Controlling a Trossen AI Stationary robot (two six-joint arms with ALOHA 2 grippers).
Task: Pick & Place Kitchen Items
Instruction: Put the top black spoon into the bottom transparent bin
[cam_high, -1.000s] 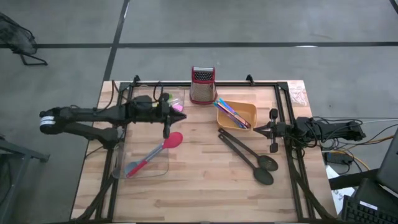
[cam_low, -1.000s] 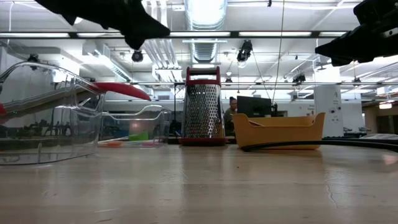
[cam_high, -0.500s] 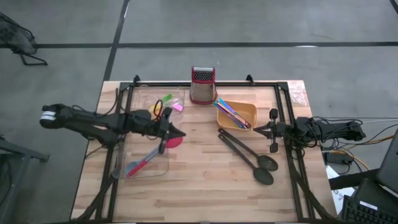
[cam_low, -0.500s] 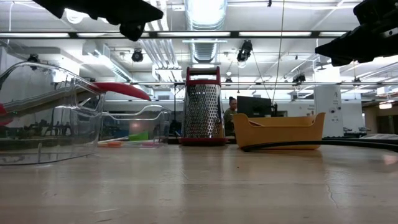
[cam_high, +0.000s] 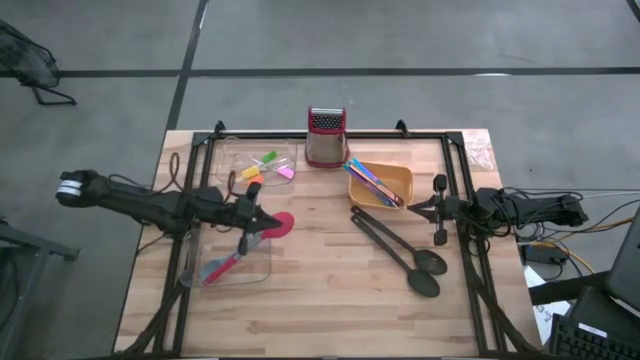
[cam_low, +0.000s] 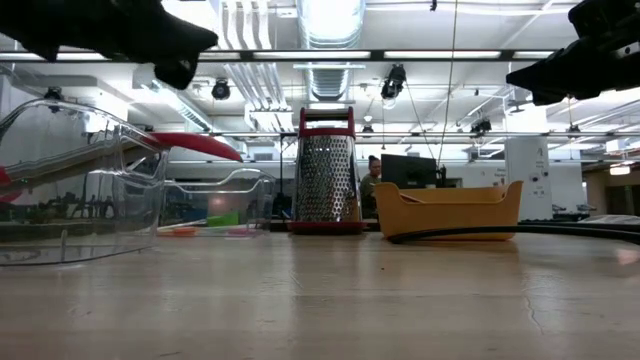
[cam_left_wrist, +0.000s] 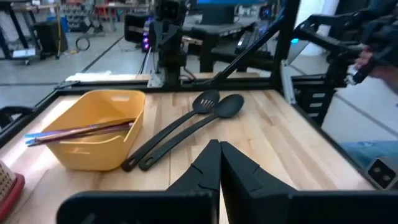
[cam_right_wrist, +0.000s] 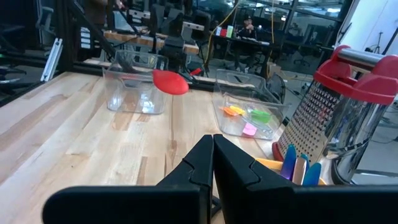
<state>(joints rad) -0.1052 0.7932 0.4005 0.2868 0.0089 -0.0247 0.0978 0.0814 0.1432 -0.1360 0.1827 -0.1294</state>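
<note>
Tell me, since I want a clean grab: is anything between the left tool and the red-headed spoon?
Nothing visible. From above, the left tool, fingers shut, hangs over the red-headed spoon, whose handle lies in the clear tray. The low view shows it raised, with open air below.

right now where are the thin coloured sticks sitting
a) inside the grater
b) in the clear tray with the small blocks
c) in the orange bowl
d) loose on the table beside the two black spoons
c: the high view shows the thin coloured sticks lying inside the orange bowl, and the left wrist view shows them resting across its rim, apart from the black spoons on the table.
</note>
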